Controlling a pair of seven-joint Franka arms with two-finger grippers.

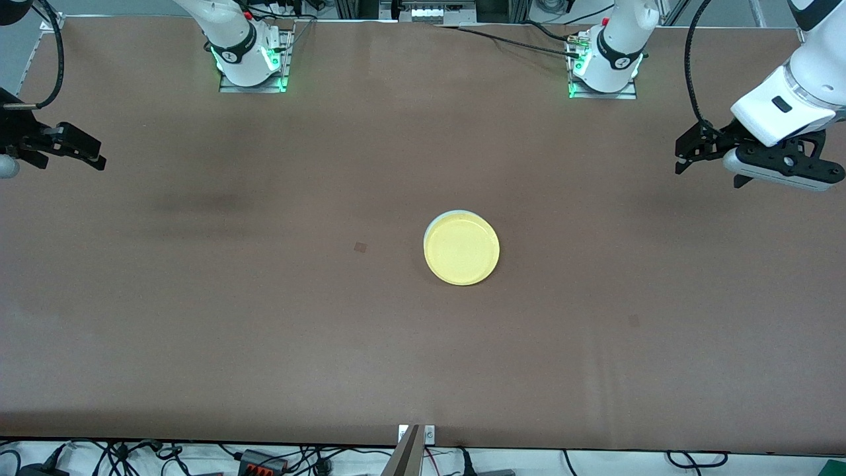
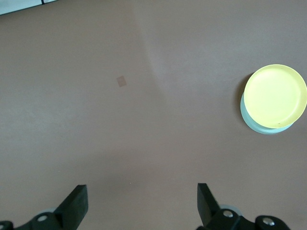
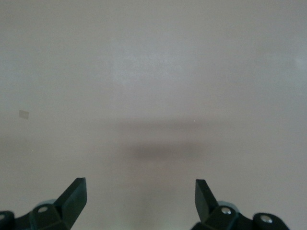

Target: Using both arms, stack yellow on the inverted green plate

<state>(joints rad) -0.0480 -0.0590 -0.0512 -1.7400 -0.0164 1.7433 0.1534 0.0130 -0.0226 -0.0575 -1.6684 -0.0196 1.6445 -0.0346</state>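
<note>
Sitting near the middle of the brown table (image 1: pixel 264 330), the smooth round yellow plate (image 1: pixel 461 250) rests on the pale green plate (image 1: pixel 449 215) (only a thin rim shows). Both arms wait raised over the table's ends: left gripper (image 1: pixel 684 155) and right gripper (image 1: pixel 92 155), fingers spread, well apart from the plates.

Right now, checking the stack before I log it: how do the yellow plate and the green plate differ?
The yellow plate lies on top in full view; the green plate lies underneath, only a rim crescent showing. Yellow is pale yellow; green is whitish mint. Yellow sits slightly off-centre, shifted nearer the front camera. Both are round and look alike in size, and neither open gripper touches them.
</note>
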